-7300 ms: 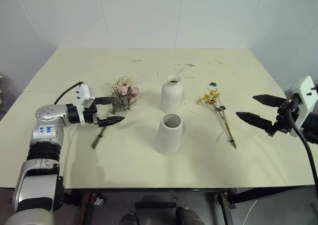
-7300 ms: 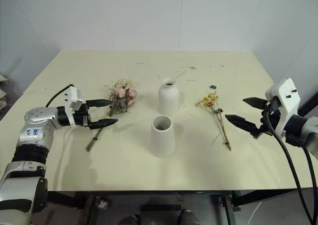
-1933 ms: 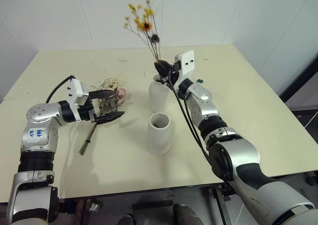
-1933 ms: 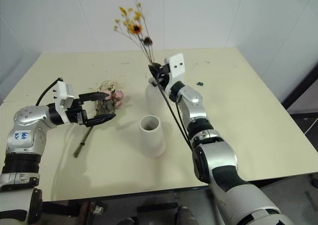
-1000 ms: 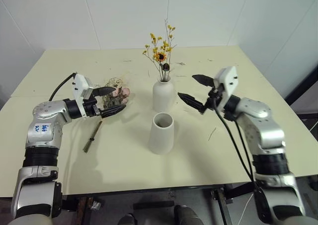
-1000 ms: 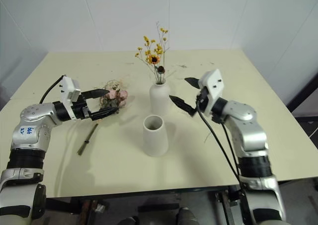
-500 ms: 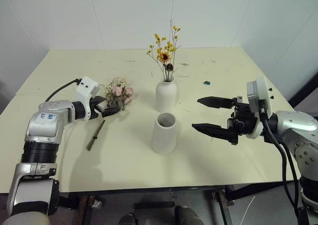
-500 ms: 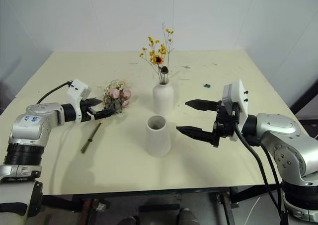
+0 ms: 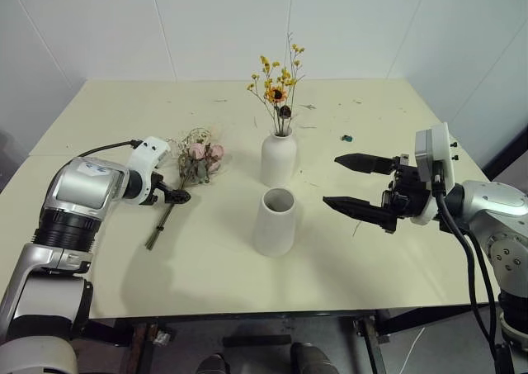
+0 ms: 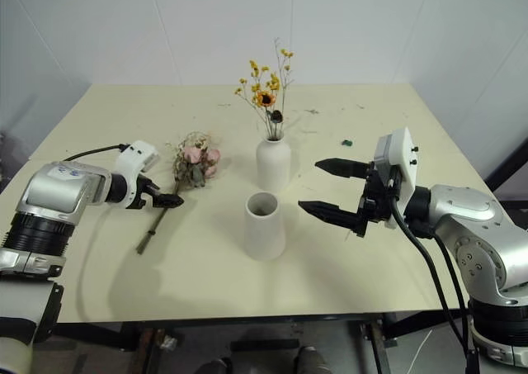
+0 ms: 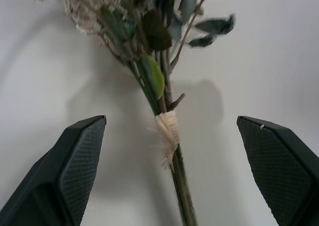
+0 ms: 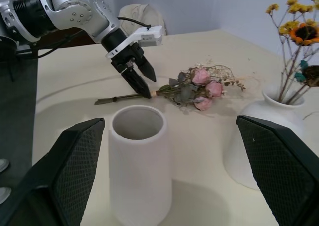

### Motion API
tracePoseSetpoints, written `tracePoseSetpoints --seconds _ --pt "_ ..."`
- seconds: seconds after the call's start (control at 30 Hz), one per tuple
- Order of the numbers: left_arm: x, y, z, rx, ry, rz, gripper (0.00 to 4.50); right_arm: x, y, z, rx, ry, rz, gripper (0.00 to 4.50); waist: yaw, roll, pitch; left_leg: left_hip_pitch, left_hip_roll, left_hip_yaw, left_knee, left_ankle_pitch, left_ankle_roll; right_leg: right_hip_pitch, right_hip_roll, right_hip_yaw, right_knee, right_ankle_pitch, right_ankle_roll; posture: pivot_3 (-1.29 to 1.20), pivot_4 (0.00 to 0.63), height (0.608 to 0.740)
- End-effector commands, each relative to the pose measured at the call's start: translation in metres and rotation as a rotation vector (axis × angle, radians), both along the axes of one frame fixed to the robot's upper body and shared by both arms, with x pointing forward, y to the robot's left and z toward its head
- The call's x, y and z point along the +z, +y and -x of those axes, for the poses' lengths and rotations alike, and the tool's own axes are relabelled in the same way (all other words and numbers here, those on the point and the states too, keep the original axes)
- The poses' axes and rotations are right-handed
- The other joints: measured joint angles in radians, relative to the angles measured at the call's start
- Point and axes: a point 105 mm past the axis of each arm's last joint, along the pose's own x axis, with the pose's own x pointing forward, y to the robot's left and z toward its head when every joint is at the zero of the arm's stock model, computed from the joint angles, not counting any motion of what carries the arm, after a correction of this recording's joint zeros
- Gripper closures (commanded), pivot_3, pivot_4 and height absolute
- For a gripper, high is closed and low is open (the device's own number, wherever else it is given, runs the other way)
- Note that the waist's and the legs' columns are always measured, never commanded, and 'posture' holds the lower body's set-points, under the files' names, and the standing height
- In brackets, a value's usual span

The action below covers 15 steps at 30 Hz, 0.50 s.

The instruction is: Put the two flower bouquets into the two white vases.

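Pale desk (image 9: 206,275) against white walls. Yellow bouquet (image 9: 278,81) stands in the bottle vase (image 9: 278,156), centre frame. Rose bouquet (image 9: 196,158) lies left of centre; left hand (image 9: 176,194), fingers spread, straddles its stems. Cone vase (image 9: 274,221) is empty. Right hand (image 9: 355,182) hangs spread, empty. Next, in my judgement: pinch the stems at the binding.

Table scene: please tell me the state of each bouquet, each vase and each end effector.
Yellow flower bouquet: upright in bottle vase.
Rose bouquet: lying on table.
Bottle vase: upright, filled.
Cone vase: upright, empty.
Left end effector: open, astride rose stems.
Right end effector: open, empty.
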Motion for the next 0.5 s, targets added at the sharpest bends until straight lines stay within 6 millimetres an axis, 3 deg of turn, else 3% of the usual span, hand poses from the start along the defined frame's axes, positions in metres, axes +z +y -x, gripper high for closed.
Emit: tracePoseSetpoints --seconds 0.03,0.17,0.27,0.5 --pt "0.01 -0.005 -0.003 -0.029 0.01 -0.022 0.0 0.012 -0.002 0.002 -0.013 -0.063 0.01 0.03 -0.001 0.0 0.0 0.0 0.0 0.0 0.0 0.0 0.0 0.0 0.0 0.0 0.0 0.0 0.0 0.0 0.15 0.74" --pt "0.006 -0.01 -0.003 -0.047 0.065 -0.017 0.0 0.013 -0.005 0.0 -0.034 -0.074 0.014 0.03 0.0 0.0 0.0 -0.001 0.0 0.0 0.0 0.0 0.0 0.0 0.0 0.0 -0.001 0.0 0.0 0.0 0.15 0.74" --pt "-0.002 -0.009 -0.002 -0.053 0.1 -0.044 0.57 0.015 -0.006 0.0 -0.05 -0.082 0.012 0.0 -0.002 0.0 0.0 -0.001 0.0 0.0 0.0 0.0 0.001 0.0 0.0 0.0 -0.001 0.0 0.0 0.0 0.15 0.74" --pt "-0.014 -0.006 0.004 -0.056 0.134 -0.056 2.78 0.013 -0.008 0.008 -0.075 -0.093 0.01 0.0 0.001 0.0 0.0 -0.001 0.0 0.0 0.0 0.0 0.001 0.0 0.0 0.0 -0.001 0.0 0.0 0.0 0.15 0.74"
